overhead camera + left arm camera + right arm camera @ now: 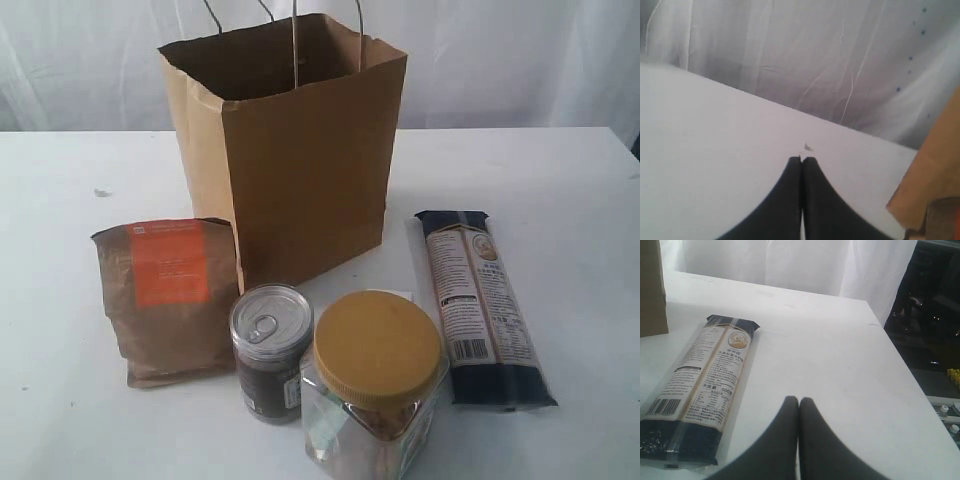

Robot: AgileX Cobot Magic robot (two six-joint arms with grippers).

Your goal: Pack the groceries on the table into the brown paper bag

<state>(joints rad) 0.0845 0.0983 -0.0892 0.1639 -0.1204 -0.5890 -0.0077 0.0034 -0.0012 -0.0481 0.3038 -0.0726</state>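
Exterior view: you see the brown paper bag (300, 150) standing upright on the white worktop (560, 200), its mouth open and its cord handles raised. All the groceries you can see sit on the worktop outside the bag. In front of the bag and to its left, the brown pouch with orange label (170, 300) stands leaning slightly. Straight in front of the bag stands the dark pull-tab can (270, 350), with the clear yellow-lidded jar (375, 390) just beside the can, nearer the camera. To the right of the bag, the long dark pasta packet (483, 305) lies flat, label up. A tiny white crumb (102, 192) lies to the left of the bag, well apart from it. Neither arm shows here.

Left wrist view: your left end effector (801, 159) has its fingers pressed together on nothing, over bare worktop (715, 165). A side of the bag (935, 165) shows at the frame edge, near the end effector. A small speck (808, 147) lies just beyond the fingertips, and a white curtain (815, 60) hangs behind.

Right wrist view: your right end effector (799, 400) is likewise closed and empty. The pasta packet (700, 385) lies flat near it, between it and the bag's corner (652, 290).
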